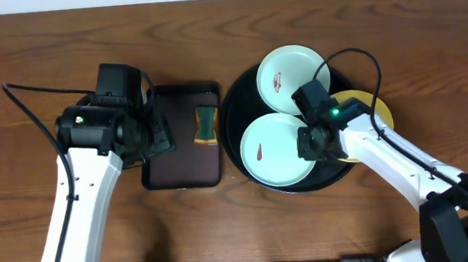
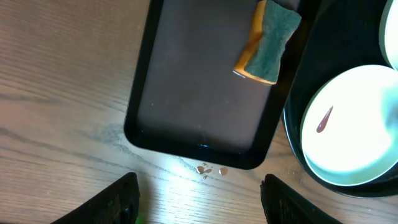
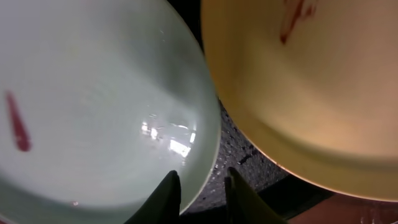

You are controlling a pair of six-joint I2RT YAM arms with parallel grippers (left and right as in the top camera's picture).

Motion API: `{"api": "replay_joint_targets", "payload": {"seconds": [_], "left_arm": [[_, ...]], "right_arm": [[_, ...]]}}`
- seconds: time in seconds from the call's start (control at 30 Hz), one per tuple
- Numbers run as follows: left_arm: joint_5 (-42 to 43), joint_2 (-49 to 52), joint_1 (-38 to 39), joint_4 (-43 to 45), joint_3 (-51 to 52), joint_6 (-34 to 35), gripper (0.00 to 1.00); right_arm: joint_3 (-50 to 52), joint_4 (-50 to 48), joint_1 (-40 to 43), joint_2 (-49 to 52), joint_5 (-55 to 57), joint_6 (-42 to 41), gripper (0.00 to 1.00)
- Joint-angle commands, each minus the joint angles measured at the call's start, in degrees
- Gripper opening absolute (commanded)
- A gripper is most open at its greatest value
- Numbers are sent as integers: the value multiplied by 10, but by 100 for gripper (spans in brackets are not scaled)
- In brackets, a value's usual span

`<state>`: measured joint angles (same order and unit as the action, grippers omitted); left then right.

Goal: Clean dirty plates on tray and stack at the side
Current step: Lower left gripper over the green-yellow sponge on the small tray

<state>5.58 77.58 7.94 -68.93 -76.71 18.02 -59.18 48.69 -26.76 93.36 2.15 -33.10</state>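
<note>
Right gripper straddles the rim of the mint plate at the tray's 7 o'clock; whether it has bitten, I cannot tell. Left gripper gapes empty. A shallow pinch could let the glossy plate slip.

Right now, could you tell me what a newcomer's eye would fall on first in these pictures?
Three smeared plates fill the black round tray right of centre: the far mint plate, the near mint plate and the yellow plate, partly under the right arm. The right fingers straddle the near mint plate's rim. Left of the tray, a sponge lies in the brown rectangular tray.
</note>
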Motion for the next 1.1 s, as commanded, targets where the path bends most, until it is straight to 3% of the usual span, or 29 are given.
{"api": "replay_joint_targets", "payload": {"seconds": [0.0,0.6,0.77,0.87,1.07], "left_arm": [[-18,3,2,1,4,-2,64],[-31,51,2,12,4,1,64],[-31,89,9,41,4,0,64],[-31,109,27,74,4,0,64],[-54,157,60,115,4,0,64]], "right_arm": [[26,-14,-6,0,13,-12,23],[81,-93,-7,0,15,-12,9],[87,-97,-7,0,43,-32,8],[88,-99,-7,0,45,-37,1],[89,-108,-7,0,45,-37,1]]}}
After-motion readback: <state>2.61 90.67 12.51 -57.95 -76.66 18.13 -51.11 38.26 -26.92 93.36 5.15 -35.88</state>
